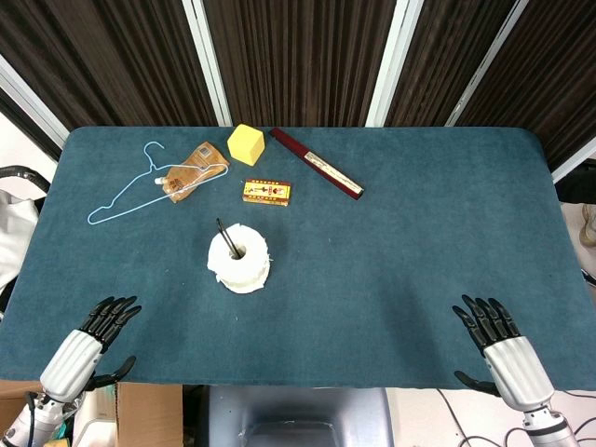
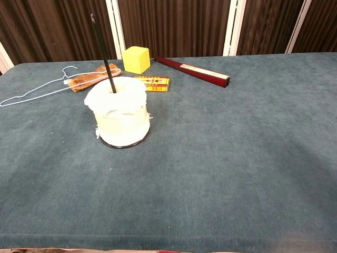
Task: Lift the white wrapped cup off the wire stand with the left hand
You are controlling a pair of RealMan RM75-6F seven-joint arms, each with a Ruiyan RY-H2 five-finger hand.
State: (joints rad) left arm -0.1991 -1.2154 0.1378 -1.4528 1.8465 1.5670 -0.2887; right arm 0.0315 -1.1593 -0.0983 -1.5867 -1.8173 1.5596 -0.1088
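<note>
Left hand point(image 1: 98, 331), black-fingered with silver wrist: resting at the near left table edge, fingers apart, holding nothing; right hand point(image 1: 494, 335), same build: at the near right edge, likewise spread and empty. White wrapped cup point(image 2: 118, 112): seated on a black wire stand point(image 2: 105, 58) whose ring shows at its base and whose rod rises through its top, centre-left on the teal cloth table point(image 2: 237, 158), well apart from both hands. Far side, left to right: pale blue wire hanger point(image 1: 126, 191), brown snack packet point(image 1: 194, 169), yellow foam cube point(image 1: 246, 144), small orange box point(image 1: 267, 192), long dark red box point(image 1: 317, 163).

White cup point(image 2: 118, 112), yellow block point(image 2: 136, 59), teal table point(image 2: 237, 158).
</note>
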